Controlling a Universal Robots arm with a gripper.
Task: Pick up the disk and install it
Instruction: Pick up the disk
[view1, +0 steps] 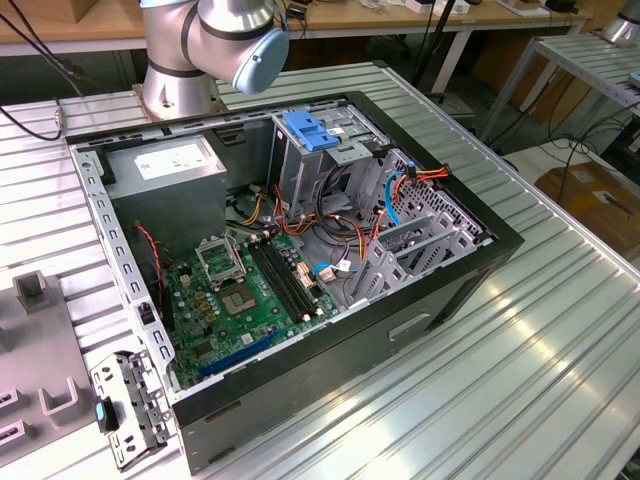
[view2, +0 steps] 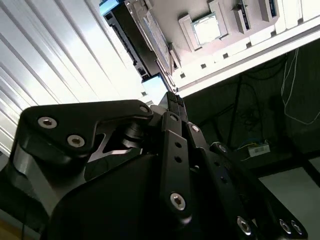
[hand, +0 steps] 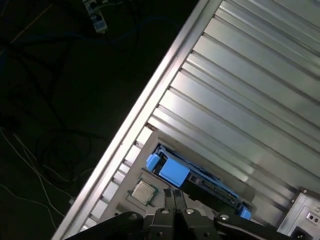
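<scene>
The disk (hand: 205, 185) is a dark slab framed by blue plastic rails, resting in a grey fixture tray (hand: 125, 200) at the edge of the ribbed metal table. In the second wrist view the disk (view2: 132, 37) reaches from a blue end near the fingertips to another blue end farther off. My black gripper (hand: 175, 194) hangs above the disk's near blue end, apart from it. Its fingers are shut together with nothing between them, as the gripper (view2: 172, 99) also looks in the second wrist view.
An open computer case (view1: 420, 330) lies on the table, with a motherboard (view1: 245, 300), a grey power supply (view1: 165, 165) and a metal drive cage topped by a blue latch (view1: 305, 130). A processor chip (hand: 142, 190) sits in the tray. The arm's base (view1: 185, 60) stands behind the case.
</scene>
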